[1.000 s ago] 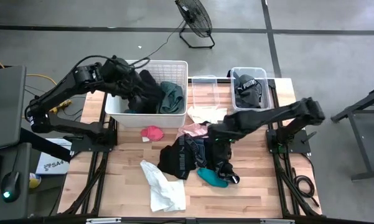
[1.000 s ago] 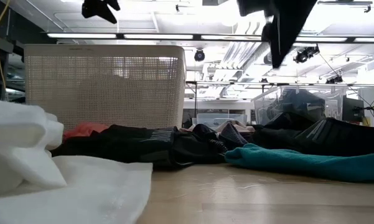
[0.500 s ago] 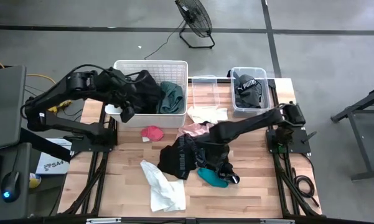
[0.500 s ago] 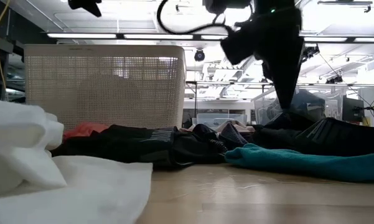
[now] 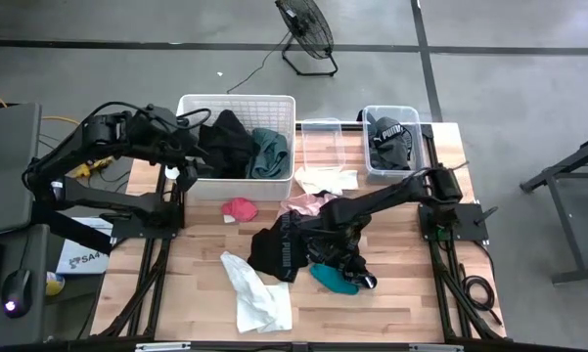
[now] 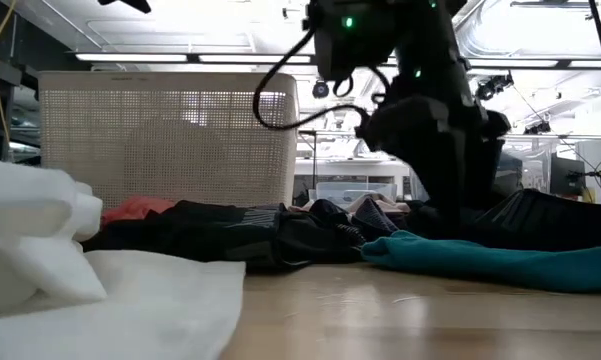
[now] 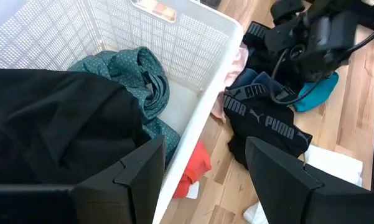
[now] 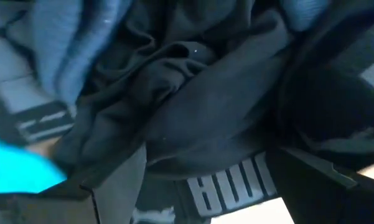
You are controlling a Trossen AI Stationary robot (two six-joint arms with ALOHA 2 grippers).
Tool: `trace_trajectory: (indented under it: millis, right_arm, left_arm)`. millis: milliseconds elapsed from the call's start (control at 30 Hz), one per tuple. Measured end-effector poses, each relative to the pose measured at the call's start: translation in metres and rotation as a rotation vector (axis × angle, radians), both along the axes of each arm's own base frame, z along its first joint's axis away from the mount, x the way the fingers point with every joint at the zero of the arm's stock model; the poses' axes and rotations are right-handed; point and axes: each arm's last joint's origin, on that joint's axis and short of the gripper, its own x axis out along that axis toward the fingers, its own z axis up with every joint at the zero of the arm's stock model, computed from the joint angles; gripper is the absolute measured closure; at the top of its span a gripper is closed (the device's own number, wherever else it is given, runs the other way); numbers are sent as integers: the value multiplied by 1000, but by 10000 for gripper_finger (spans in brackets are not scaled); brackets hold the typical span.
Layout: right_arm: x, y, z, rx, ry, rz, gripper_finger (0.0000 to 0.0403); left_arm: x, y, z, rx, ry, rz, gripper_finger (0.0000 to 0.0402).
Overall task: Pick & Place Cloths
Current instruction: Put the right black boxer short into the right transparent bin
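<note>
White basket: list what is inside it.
Inside the white basket lie a black garment and a teal-green dotted cloth. The black garment hides the floor beneath it, so anything under it cannot be seen.

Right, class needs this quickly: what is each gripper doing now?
Left gripper: open, empty, by the basket.
Right gripper: open, down on the black clothes.

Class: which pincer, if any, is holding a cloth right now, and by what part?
Neither. The left pincer is empty; the right pincer is open above the black garments.
</note>
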Motion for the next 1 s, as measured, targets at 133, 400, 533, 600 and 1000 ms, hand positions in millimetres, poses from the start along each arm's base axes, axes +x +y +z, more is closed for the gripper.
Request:
trace_trajectory:
  millis: [133, 400, 533, 600, 1000]
  right_arm:
    - [1, 0, -11, -7, 36, -43, 82]
    - [-8, 1, -25, 47, 97, -108, 114]
    - [-12, 2, -32, 97, 98, -127, 173]
    - [-13, 2, -33, 108, 109, -135, 210]
    - [-20, 1, 0, 120, 36, -180, 375]
  left_arm:
    - [-2, -1, 1, 2, -6, 0, 186]
    - [-3, -1, 1, -1, -5, -2, 186]
    - [-3, -1, 1, -2, -5, -3, 186]
    - [-3, -1, 1, -2, -5, -3, 186]
    - [-3, -1, 1, 11, -1, -16, 186]
